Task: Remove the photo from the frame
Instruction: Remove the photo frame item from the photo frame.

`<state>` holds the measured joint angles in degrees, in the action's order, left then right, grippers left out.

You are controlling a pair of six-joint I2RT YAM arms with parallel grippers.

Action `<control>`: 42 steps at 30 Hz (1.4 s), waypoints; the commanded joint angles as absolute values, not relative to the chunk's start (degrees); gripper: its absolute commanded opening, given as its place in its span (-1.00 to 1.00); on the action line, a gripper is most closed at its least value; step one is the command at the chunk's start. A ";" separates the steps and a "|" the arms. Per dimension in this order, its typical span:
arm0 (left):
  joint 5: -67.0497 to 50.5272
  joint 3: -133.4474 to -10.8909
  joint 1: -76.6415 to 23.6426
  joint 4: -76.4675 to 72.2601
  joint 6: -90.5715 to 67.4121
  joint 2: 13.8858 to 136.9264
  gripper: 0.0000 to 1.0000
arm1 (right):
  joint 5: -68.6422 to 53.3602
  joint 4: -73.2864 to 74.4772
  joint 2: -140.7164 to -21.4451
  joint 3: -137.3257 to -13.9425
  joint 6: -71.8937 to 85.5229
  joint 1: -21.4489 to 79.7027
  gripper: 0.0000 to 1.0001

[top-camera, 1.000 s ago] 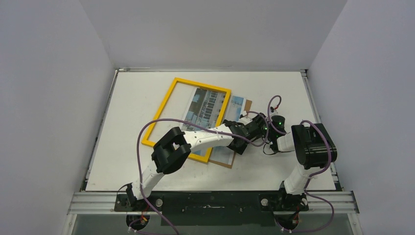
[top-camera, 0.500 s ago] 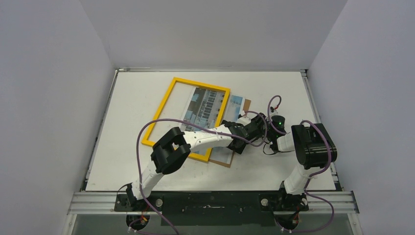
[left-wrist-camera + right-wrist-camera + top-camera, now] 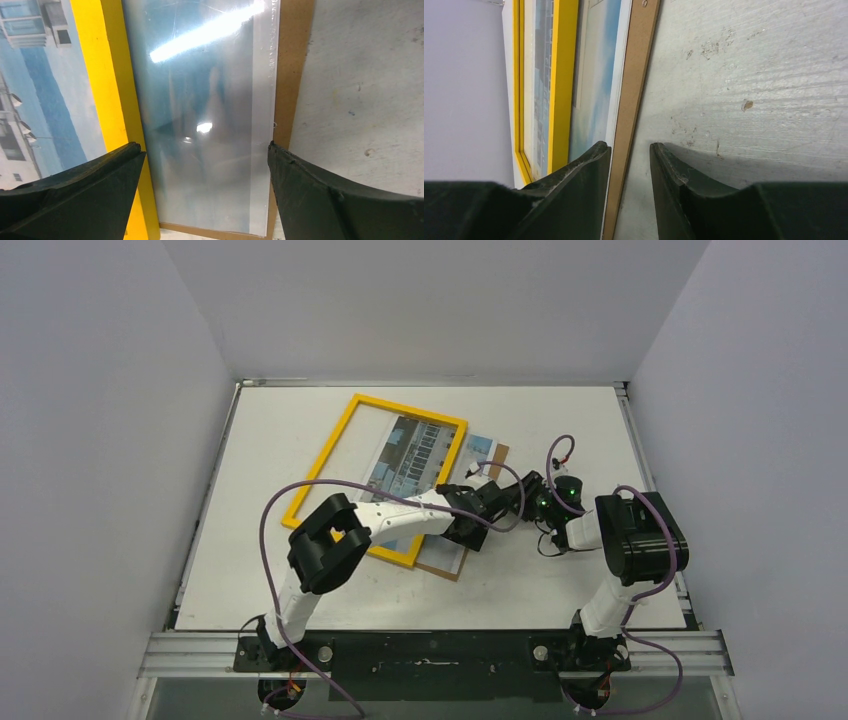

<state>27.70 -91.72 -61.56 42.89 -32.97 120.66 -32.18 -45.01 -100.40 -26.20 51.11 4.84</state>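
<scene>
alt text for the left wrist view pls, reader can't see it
The left robot claw hangs open, black fingers spread, above a glossy blue and white building photo lying on brown fibreboard backing. The bright yellow bar of the rectangular picture frame crosses the photo; scuffed white table lies to the right.

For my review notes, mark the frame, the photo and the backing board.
frame (image 3: 323,457): top external view, left yellow side.
photo (image 3: 412,452): top external view, building print inside the opening.
backing board (image 3: 289,75): left wrist view, exposed brown strip.
</scene>
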 commanded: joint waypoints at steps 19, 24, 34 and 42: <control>21.29 -86.61 -57.99 38.39 -32.17 115.82 0.86 | -34.14 -44.84 -102.52 -30.26 46.68 12.37 -0.89; 23.07 -86.89 -57.92 39.75 -32.26 115.77 0.86 | -31.49 -37.91 -106.81 -31.23 46.33 9.89 -0.89; 22.87 -85.37 -56.79 39.58 -32.47 115.27 0.86 | -26.69 -31.81 -105.20 -31.89 44.16 9.57 -0.89; 26.71 -85.84 -56.67 42.64 -32.57 116.47 0.86 | -26.31 -31.15 -105.02 -31.95 44.05 9.32 -0.89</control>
<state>21.67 -86.24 -57.60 38.83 -32.82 117.32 -33.78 -38.87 -104.49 -32.60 48.18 10.46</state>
